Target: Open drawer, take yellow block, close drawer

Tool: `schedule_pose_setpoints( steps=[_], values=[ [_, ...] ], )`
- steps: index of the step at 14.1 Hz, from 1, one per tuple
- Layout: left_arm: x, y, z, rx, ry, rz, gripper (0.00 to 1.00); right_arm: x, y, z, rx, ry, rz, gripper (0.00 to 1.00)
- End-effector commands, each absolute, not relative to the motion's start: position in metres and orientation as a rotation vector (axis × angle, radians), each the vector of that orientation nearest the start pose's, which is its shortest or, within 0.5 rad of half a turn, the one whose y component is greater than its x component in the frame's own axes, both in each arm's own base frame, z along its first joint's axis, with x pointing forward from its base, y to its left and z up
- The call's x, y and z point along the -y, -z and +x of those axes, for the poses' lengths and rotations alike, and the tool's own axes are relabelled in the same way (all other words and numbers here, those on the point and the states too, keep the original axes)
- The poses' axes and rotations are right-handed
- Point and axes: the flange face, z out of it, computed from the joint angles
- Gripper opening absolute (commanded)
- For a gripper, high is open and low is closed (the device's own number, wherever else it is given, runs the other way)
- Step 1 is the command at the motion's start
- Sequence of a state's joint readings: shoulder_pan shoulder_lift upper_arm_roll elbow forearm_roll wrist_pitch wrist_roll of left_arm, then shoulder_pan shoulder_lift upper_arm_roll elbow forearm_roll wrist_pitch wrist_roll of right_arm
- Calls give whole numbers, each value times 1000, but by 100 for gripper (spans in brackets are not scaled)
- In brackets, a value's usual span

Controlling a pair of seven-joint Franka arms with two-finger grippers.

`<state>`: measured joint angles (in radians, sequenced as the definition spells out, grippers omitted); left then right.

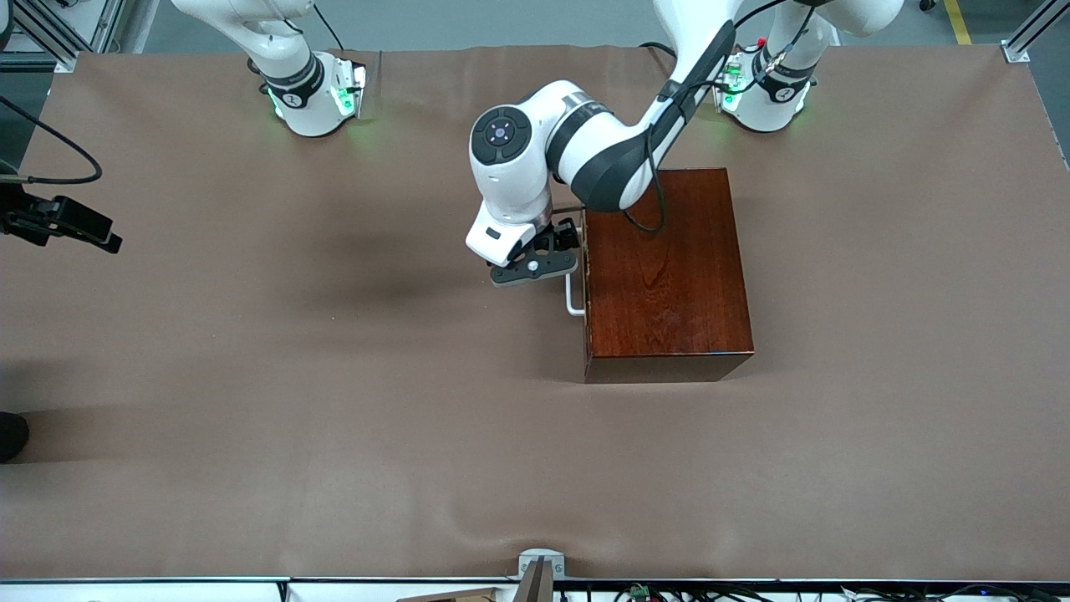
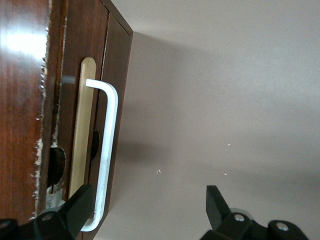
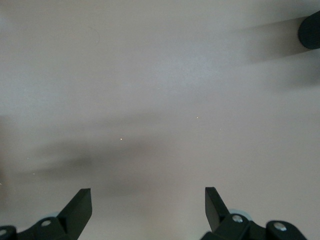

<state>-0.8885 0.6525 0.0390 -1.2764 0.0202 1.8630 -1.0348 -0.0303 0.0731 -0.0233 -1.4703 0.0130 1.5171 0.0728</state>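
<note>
A glossy mahogany-coloured wooden box (image 1: 664, 276) sits on the brown cloth-covered counter (image 1: 334, 401), a little toward the left arm's end from the middle. Its drawer (image 2: 90, 125), with a dark reddish-brown front, is pushed fully in, the front flush with the box, facing the right arm's end of the counter. The white U-shaped bar handle (image 1: 573, 303) sticks out from that front; in the front view it lies at about nine o'clock from the centre of the box lid.

The left arm reaches down from its base and bends over the box's edge, so the left end effector (image 1: 535, 267) hangs just in front of the drawer, right by the handle. In the left wrist view its two black fingers (image 2: 75, 212) stand wide apart: one is up against the lower end of the white bar, the other well clear over bare cloth. Nothing is clamped between them.

The right end effector (image 1: 71, 224) waits out at the counter's edge at the right arm's end, roughly nine o'clock from the box in the front view. Its own camera shows its fingers (image 3: 80, 207) spread wide over plain cloth, holding nothing.

The yellow block is nowhere in sight in any view; with the drawer shut, I cannot tell where it lies.
</note>
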Motion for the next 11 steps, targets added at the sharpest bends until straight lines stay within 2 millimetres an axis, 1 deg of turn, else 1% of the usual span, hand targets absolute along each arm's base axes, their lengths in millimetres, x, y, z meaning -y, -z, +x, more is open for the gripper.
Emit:
schedule_pose_setpoints(
  steps=[1,11],
  values=[
    [557,-357,475,260,49,-3021,100,27,-631,568,-195,-29,-3137,100],
    [553,-341,471,194,-8,-2974,100,27,-631,568,-195,-29,-3137,100]
  ],
)
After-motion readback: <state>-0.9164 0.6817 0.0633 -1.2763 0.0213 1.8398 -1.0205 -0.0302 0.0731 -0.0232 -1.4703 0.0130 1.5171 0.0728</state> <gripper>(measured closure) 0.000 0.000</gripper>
